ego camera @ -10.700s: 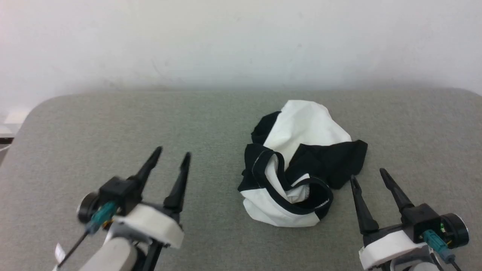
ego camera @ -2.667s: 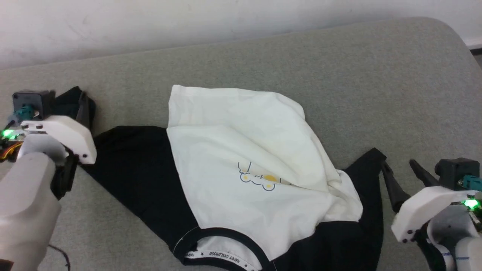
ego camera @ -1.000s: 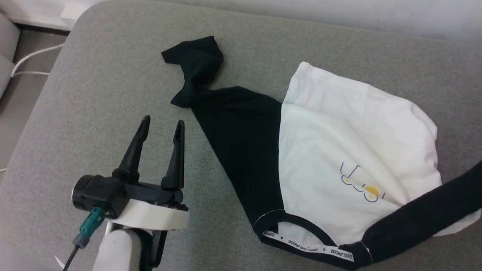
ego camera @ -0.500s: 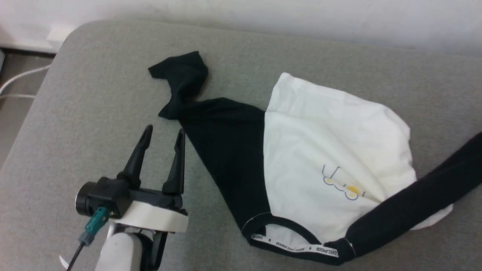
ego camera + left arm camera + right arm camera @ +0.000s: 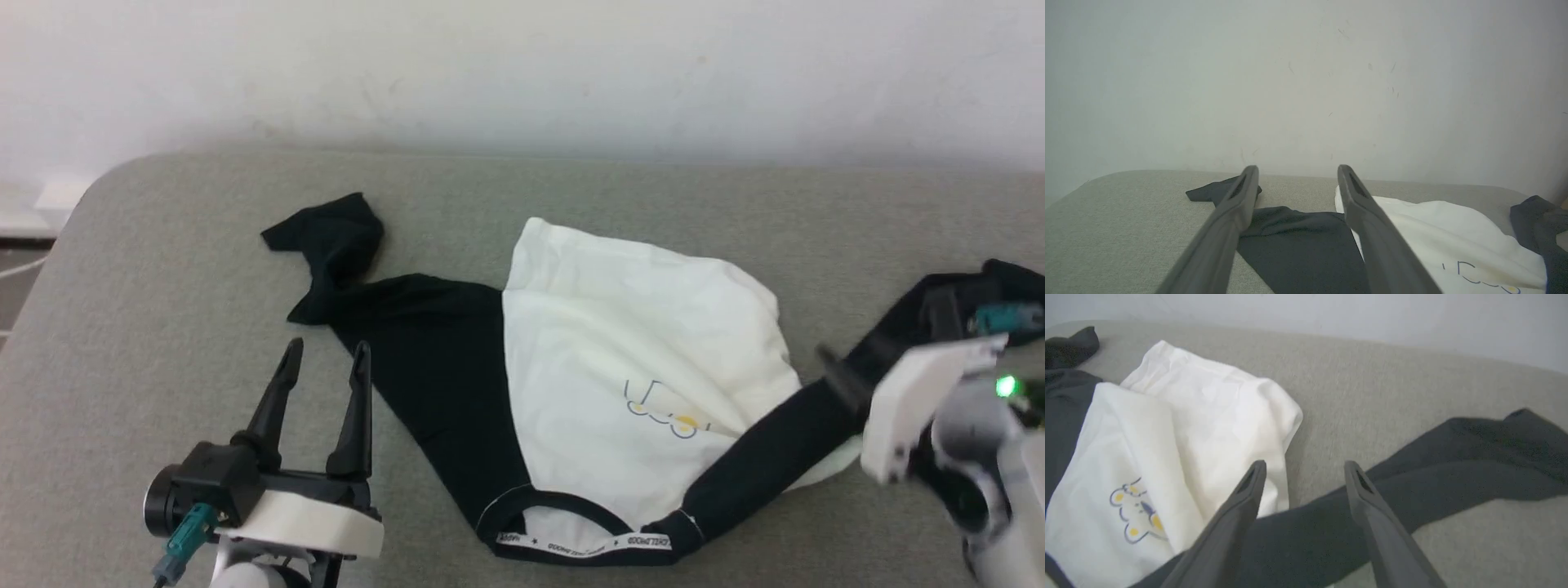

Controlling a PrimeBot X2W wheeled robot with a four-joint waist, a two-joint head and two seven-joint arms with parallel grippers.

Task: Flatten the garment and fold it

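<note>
The garment [image 5: 629, 327] lies spread on the grey padded surface [image 5: 163, 327], white body in the middle, cartoon print [image 5: 665, 412] showing, lettered neckband [image 5: 584, 541] nearest me. Its left black sleeve [image 5: 424, 351] ends in a twisted tip [image 5: 326, 237]. The right black sleeve [image 5: 775, 457] stretches away to the right. My left gripper [image 5: 325, 351] stands open and empty just left of the left sleeve [image 5: 1298, 241]. Above the right sleeve [image 5: 1453, 473], my right gripper [image 5: 1305, 464] is open and holds nothing; it looks blurred [image 5: 857, 359] in the head view.
A white wall [image 5: 522, 73] rises right behind the surface. The surface's rounded left corner [image 5: 90, 188] drops off to floor with a pale cable [image 5: 20, 265]. Bare grey surface lies in front of the left gripper and behind the garment.
The head camera has tilted up and slightly right, and my right gripper has moved into view. The right sleeve, pulled out to the right, now lies on the surface under the open right gripper. The left gripper stays open.
</note>
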